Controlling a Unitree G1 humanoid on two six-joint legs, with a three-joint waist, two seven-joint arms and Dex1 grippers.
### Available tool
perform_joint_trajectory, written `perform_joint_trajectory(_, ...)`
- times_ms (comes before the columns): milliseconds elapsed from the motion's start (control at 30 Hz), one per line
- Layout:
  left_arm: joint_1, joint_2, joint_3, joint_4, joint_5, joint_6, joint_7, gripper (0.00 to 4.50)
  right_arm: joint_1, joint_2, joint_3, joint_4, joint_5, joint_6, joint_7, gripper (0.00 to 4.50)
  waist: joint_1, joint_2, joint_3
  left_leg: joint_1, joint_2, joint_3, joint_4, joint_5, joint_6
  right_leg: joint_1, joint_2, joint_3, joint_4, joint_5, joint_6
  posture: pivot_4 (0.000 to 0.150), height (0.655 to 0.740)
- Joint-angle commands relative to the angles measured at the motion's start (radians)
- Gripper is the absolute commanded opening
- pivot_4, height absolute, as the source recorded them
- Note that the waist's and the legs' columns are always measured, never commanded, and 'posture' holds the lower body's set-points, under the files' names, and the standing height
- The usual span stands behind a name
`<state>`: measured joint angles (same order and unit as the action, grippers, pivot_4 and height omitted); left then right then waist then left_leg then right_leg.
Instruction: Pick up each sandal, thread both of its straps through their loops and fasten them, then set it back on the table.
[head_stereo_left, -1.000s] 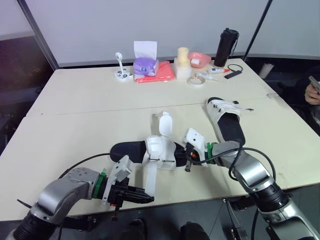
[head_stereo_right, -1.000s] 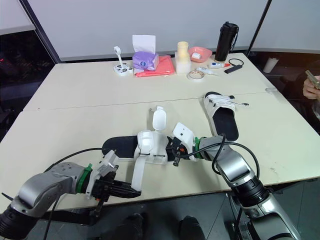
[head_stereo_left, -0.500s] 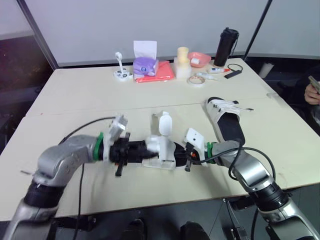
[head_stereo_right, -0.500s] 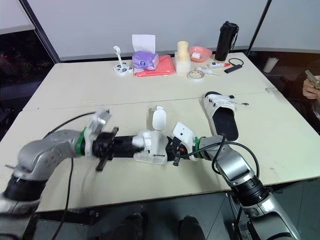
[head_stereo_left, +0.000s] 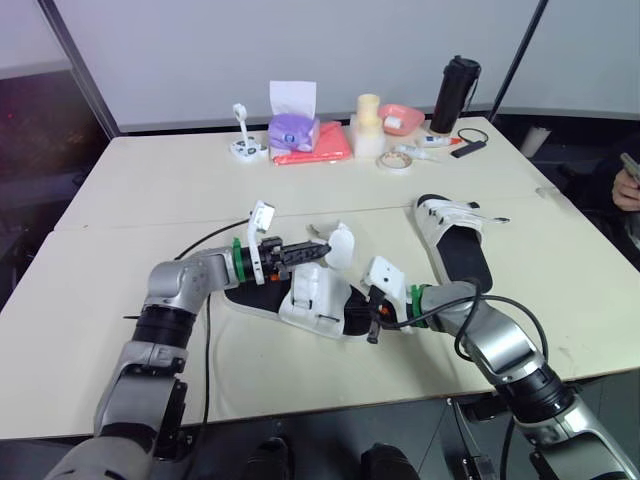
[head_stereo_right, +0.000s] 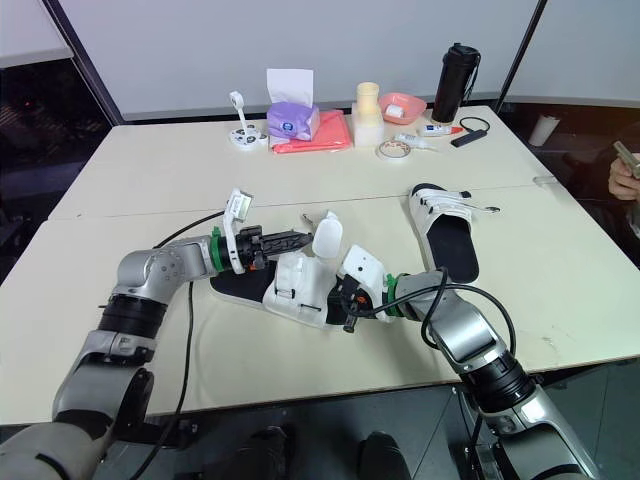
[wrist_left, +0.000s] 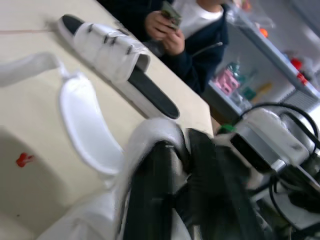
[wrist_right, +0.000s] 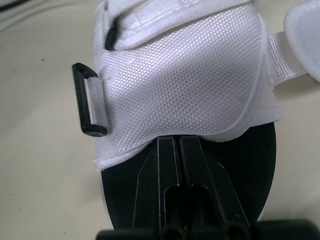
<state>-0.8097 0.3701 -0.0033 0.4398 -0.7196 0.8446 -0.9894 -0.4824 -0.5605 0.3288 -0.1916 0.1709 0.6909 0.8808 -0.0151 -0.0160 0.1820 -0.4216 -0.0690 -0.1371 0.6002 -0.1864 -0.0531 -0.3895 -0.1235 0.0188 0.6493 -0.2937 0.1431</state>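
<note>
A white-strapped sandal with a black sole (head_stereo_left: 316, 297) lies near the table's front, its near side lifted a little. My left gripper (head_stereo_left: 305, 252) reaches over it from the left and is opening beside one strap, whose rounded white end (head_stereo_left: 340, 245) sticks out past the fingertips. My right gripper (head_stereo_left: 374, 320) is shut on nothing and rests on the black sole (wrist_right: 240, 165), just under the white upper. A black loop (wrist_right: 90, 100) hangs at the upper's side. That strap flap (head_stereo_left: 388, 275) stands up unfastened. The second sandal (head_stereo_left: 458, 250) lies flat further right, with no gripper near it.
Along the far edge stand a tissue box (head_stereo_left: 291, 128), a pink cloth (head_stereo_left: 315, 148), a cream jar (head_stereo_left: 366, 125), a pink bowl (head_stereo_left: 400, 118), a tape roll (head_stereo_left: 391, 161) and a black bottle (head_stereo_left: 455, 95). A person's hand with a phone (head_stereo_left: 629, 180) shows at the right edge.
My left arm swung from the table's front edge up and across to the sandal's far side, leaving the strap it had held laid over the sandal. The sandal shifted and tilted slightly. The right gripper stayed put.
</note>
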Motion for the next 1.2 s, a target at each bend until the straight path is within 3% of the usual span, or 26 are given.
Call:
perform_joint_trajectory(33, -0.042, -0.012, 0.083, 0.049, -0.010, 0.009, 0.041, 2.56, 0.022, -0.005, 0.017, 0.014, -0.011, 0.024, -0.006, 0.00, -0.001, 0.000, 0.000, 0.000, 0.000, 0.000, 0.000, 0.000, 0.000, 0.000, 0.000, 0.000, 0.000, 0.000, 0.000, 0.150, 0.7400)
perform_joint_trajectory(100, -0.059, -0.028, 0.136, 0.089, -0.021, 0.012, 0.094, 3.56, 0.025, -0.005, 0.016, 0.011, -0.009, 0.027, -0.007, 0.00, -0.001, 0.000, 0.000, 0.000, 0.000, 0.000, 0.000, 0.000, 0.000, 0.000, 0.000, 0.000, 0.000, 0.000, 0.000, 0.150, 0.7400)
perform_joint_trajectory(267, -0.077, -0.023, 0.225, 0.149, 0.001, -0.010, 0.185, 3.56, 0.027, -0.001, 0.018, 0.008, -0.006, 0.031, -0.012, 0.00, -0.001, -0.001, 0.000, 0.000, 0.000, 0.000, 0.000, 0.000, 0.000, 0.000, 0.000, 0.000, 0.000, 0.000, 0.000, 0.150, 0.7400)
perform_joint_trajectory(667, 0.260, 0.256, 0.065, -0.316, -0.035, 0.177, -0.130, 3.56, 0.015, -0.008, 0.021, 0.025, -0.007, 0.020, -0.001, 0.00, -0.001, -0.001, 0.000, 0.001, 0.000, 0.000, -0.002, 0.001, -0.001, 0.000, 0.000, 0.000, 0.000, 0.000, -0.001, 0.150, 0.7400)
perform_joint_trajectory(933, 0.334, 0.229, -0.107, -0.342, 0.106, -0.011, -0.208, 3.56, 0.009, -0.008, 0.022, 0.024, -0.008, 0.023, 0.003, 0.00, 0.001, -0.001, 0.000, 0.002, 0.000, 0.000, -0.002, 0.001, -0.001, 0.000, 0.000, 0.001, 0.000, 0.000, -0.001, 0.150, 0.7400)
perform_joint_trajectory(1200, 0.348, 0.249, -0.136, -0.481, 0.050, 0.043, -0.278, 3.56, 0.020, -0.025, 0.012, 0.014, -0.008, 0.026, 0.007, 0.00, 0.000, -0.001, -0.001, 0.001, 0.001, 0.000, -0.003, 0.001, -0.001, 0.000, 0.000, 0.001, -0.001, 0.000, -0.001, 0.150, 0.7400)
